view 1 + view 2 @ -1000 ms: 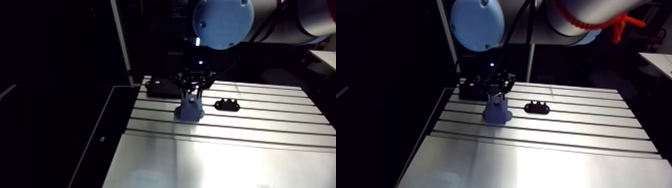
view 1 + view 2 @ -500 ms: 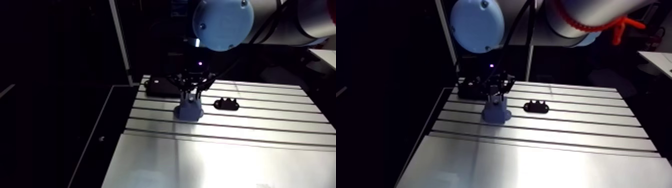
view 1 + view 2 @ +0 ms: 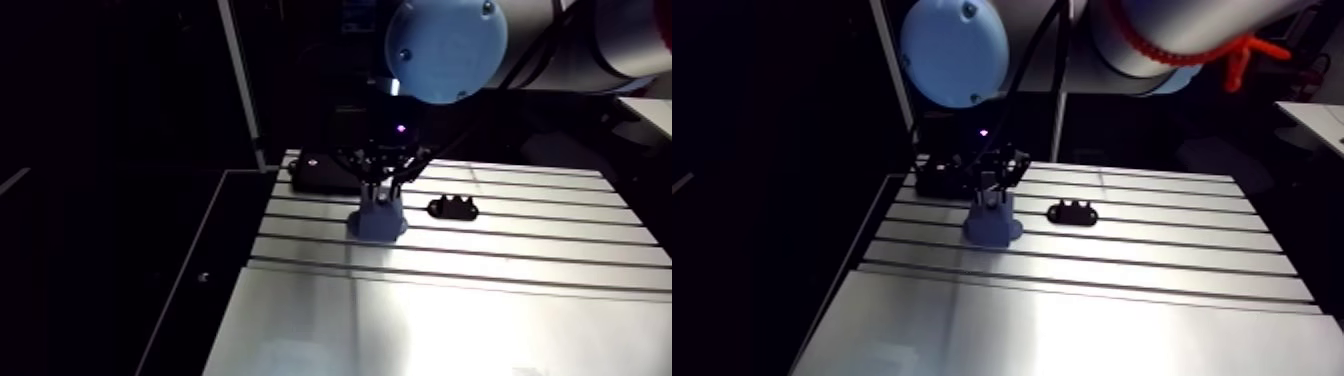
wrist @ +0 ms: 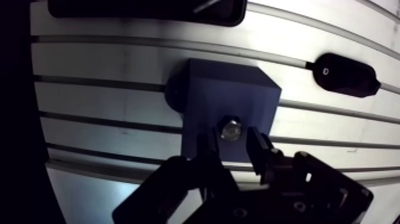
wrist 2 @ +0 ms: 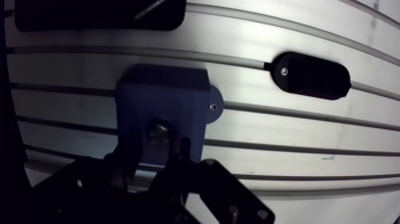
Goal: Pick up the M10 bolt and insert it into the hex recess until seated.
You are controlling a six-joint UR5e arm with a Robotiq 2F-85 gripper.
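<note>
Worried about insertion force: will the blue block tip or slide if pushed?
Probably not tip: the blue block looks squat, flat on the table, with the hand open around the bolt at its top. Its screwed side tab suggests fastening, so sliding seems unlikely.

no text, label, brand or number can be read on anything in view.
</note>
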